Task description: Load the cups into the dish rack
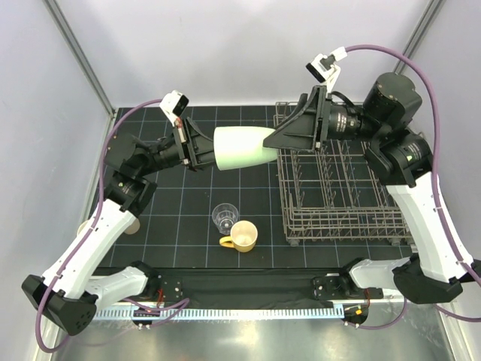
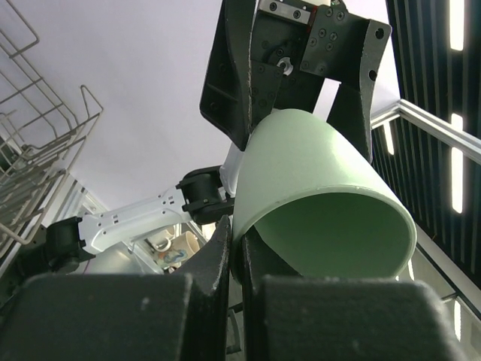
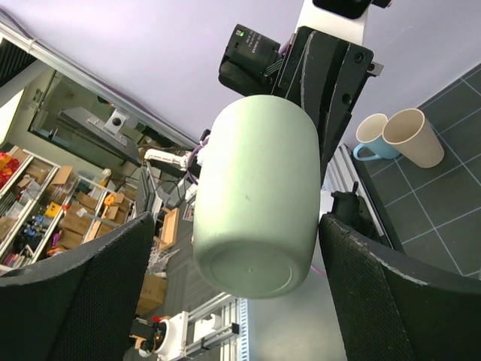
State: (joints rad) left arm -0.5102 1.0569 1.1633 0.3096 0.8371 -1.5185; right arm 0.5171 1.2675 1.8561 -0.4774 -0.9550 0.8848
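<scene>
Top external: left claw [image 1: 213, 153] is clamping the pale green cup [image 1: 242, 147]; right claw [image 1: 272, 145] is gaping around its base.

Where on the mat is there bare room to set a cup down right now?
Bare mat lies between the left arm and the clear glass, and below the held pale green cup, from the glass across to the dish rack. Crowded: the glass and yellow mug sit close together near the front.
</scene>
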